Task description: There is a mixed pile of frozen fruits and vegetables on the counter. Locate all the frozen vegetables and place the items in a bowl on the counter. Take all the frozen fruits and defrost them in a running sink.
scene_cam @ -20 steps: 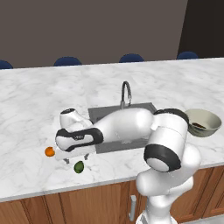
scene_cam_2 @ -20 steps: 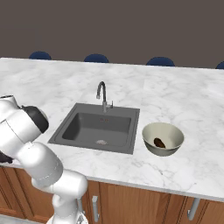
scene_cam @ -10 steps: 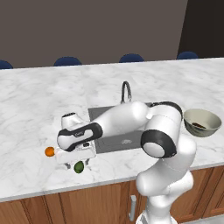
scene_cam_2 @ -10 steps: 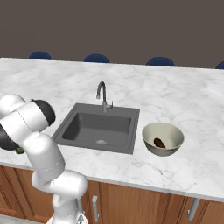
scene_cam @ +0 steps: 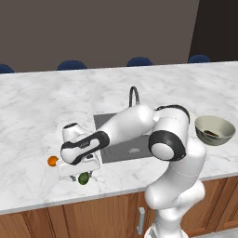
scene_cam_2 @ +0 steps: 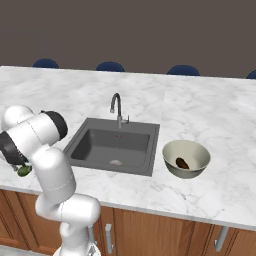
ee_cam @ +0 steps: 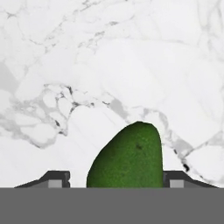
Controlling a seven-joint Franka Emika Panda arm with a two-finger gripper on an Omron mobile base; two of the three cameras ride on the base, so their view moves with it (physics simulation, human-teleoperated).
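Note:
A dark green oval vegetable lies on the white marble counter near its front edge, also seen as the dark green piece. My gripper reaches down over it with one finger on each side. The right finger stands at its edge and a narrow gap shows on the left. A small orange fruit sits just left of my gripper. The beige bowl stands right of the sink and holds a dark brown vegetable.
The dark faucet rises behind the basin, and my arm stretches across the sink's front left corner. Blue chair backs line the counter's far edge. The counter's front edge lies close below the green piece.
The hand has sunk lower onto the dark green piece, and the fingers have drawn in toward its sides. The orange fruit and the bowl have stayed put.

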